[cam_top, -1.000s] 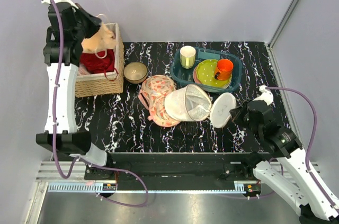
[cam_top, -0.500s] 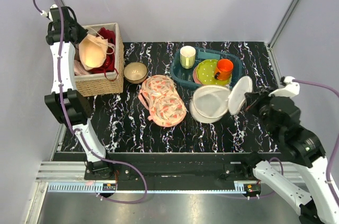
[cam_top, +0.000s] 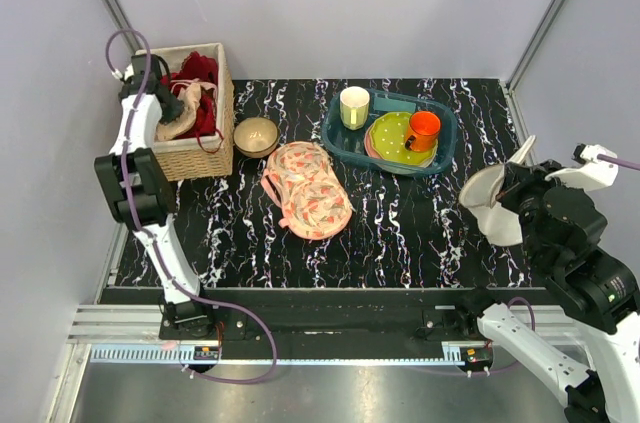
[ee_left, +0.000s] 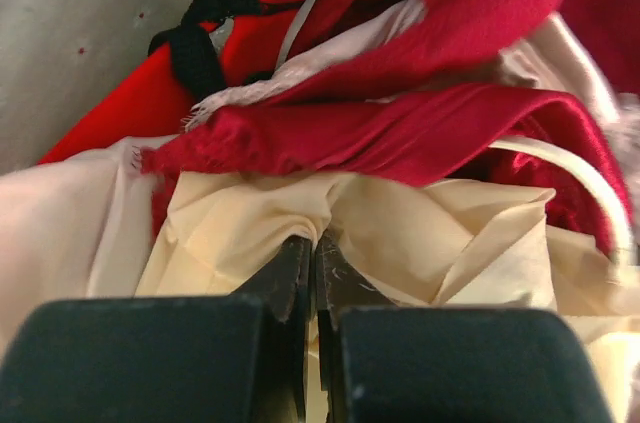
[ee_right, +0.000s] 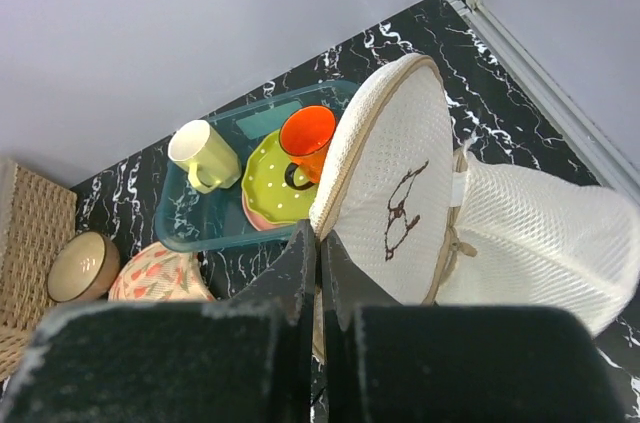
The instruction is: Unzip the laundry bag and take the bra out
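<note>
The white mesh laundry bag (cam_top: 489, 205) hangs open above the table's right edge. My right gripper (cam_top: 512, 197) is shut on the zip rim of its round lid (ee_right: 392, 198); the domed body (ee_right: 530, 243) sags below. In the right wrist view the right gripper (ee_right: 319, 235) pinches the beige rim. The cream bra (cam_top: 181, 115) lies in the wicker basket (cam_top: 190, 158) at the back left. My left gripper (cam_top: 166, 101) is down in the basket. In the left wrist view the left gripper (ee_left: 315, 243) is shut on a fold of the bra (ee_left: 440, 233).
Red clothes (ee_left: 400, 123) fill the basket around the bra. A peach floral cloth (cam_top: 307, 189) lies mid-table, with a small bowl (cam_top: 256, 135) behind it. A teal tray (cam_top: 340, 139) holds a cream cup (cam_top: 354, 106), a green spotted plate (cam_top: 392, 141) and an orange mug (cam_top: 423, 129).
The left arm has lowered the bra from above the basket down into it. The right arm has lifted the laundry bag off the table and carried it to the right.
</note>
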### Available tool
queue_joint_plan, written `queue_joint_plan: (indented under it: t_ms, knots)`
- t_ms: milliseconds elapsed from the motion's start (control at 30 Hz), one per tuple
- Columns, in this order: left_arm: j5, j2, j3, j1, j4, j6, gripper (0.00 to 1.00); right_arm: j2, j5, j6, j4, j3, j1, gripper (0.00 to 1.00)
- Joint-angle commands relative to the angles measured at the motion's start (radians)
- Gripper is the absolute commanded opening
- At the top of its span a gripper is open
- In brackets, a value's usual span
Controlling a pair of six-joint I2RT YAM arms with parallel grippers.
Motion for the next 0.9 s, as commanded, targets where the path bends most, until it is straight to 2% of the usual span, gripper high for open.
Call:
queue_joint_plan:
  t_ms: [0,33,67,100,133,200,400,500,600,733,767,867]
  knots:
    - [-0.066,0.065,0.065,0.003,-0.022,0.060,0.00,-0.012,0.053,-0.010,0.005,-0.011,0.002,0.00]
    - [-0.062,0.069,0.095,0.001,-0.045,0.066,0.04,-0.015,0.051,-0.010,0.005,-0.013,0.000,0.00]
    - [-0.065,0.059,0.118,0.000,-0.067,0.071,0.17,-0.017,0.048,-0.008,0.005,-0.017,0.000,0.00]
    - [-0.065,0.043,0.136,-0.002,-0.088,0.074,0.42,-0.017,0.042,-0.007,0.005,-0.020,0.002,0.00]
    - [-0.060,0.016,0.136,-0.011,-0.085,0.080,0.57,-0.021,0.039,-0.004,0.005,-0.023,0.002,0.00]
    - [-0.069,-0.070,0.135,-0.034,-0.088,0.103,0.74,-0.030,0.027,0.007,0.005,-0.036,0.002,0.00]
    - [-0.133,-0.250,0.113,-0.129,-0.110,0.189,0.77,-0.046,0.004,0.030,0.005,-0.065,0.002,0.00]
    - [-0.181,-0.248,0.176,-0.145,-0.185,0.201,0.77,-0.056,-0.009,0.027,0.004,-0.066,0.002,0.00]
    - [-0.193,-0.256,0.182,-0.148,-0.191,0.201,0.77,-0.064,-0.015,0.027,0.001,-0.069,0.002,0.00]
    - [-0.126,-0.224,0.190,-0.163,-0.159,0.203,0.72,-0.073,-0.022,0.041,-0.013,-0.079,0.000,0.00]
    - [-0.112,-0.193,0.192,-0.166,-0.136,0.206,0.67,-0.073,-0.024,0.045,-0.015,-0.080,0.002,0.00]
    - [-0.028,-0.092,0.195,-0.172,-0.084,0.227,0.65,-0.072,-0.039,0.045,-0.018,-0.086,0.002,0.00]
